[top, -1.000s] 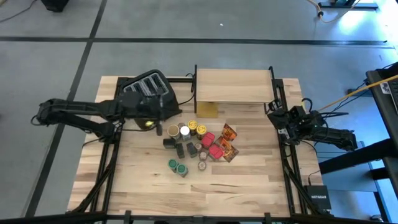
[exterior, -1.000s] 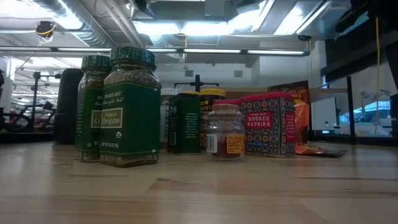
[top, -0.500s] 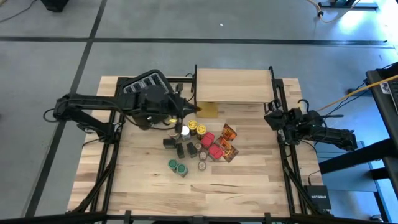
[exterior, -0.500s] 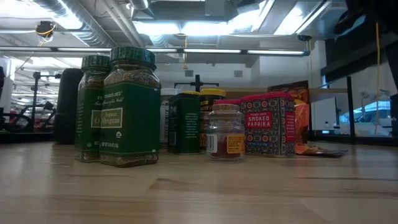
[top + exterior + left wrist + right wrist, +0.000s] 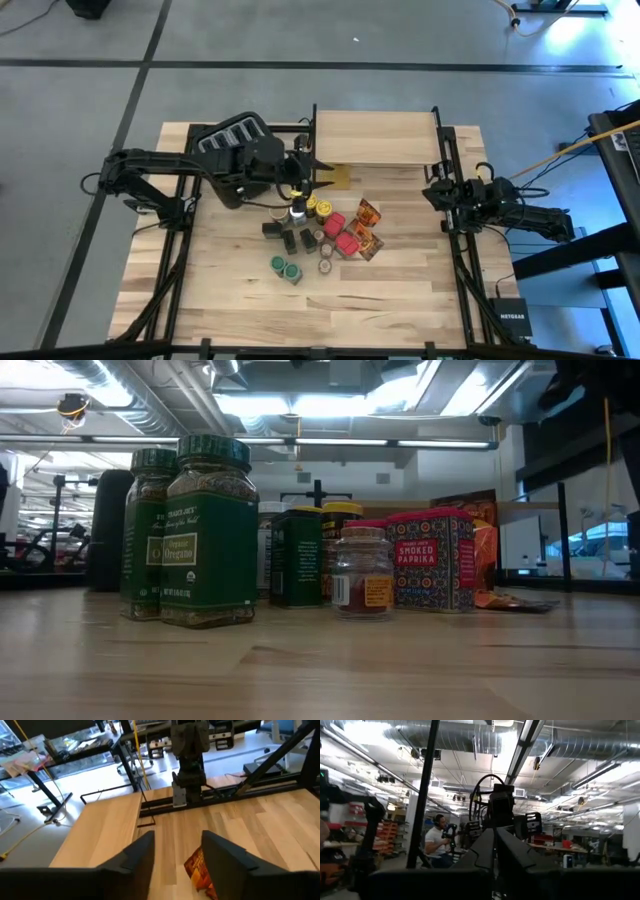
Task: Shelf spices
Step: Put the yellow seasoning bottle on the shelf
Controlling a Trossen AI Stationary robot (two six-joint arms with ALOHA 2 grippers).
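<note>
Left gripper (image 5: 322,171) had advanced from toaster (image 5: 228,140) toward shelf (image 5: 375,138), fingers now apart, empty; spices (image 5: 320,228) just below. Right gripper (image 5: 432,193) pressed together, beside shelf.

The left end effector (image 5: 322,172) now reaches out past the toaster (image 5: 228,140) to the shelf (image 5: 376,137) edge, its fingers (image 5: 140,857) parted and empty; they were shut a moment ago.

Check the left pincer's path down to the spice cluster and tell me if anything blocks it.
Nothing visible blocks it. The left pincer hovers open by the shelf front edge, just above the spices. In the left wrist view only bare tabletop and an orange foil packet show between its fingers. The toaster sits behind, off that path.
</note>
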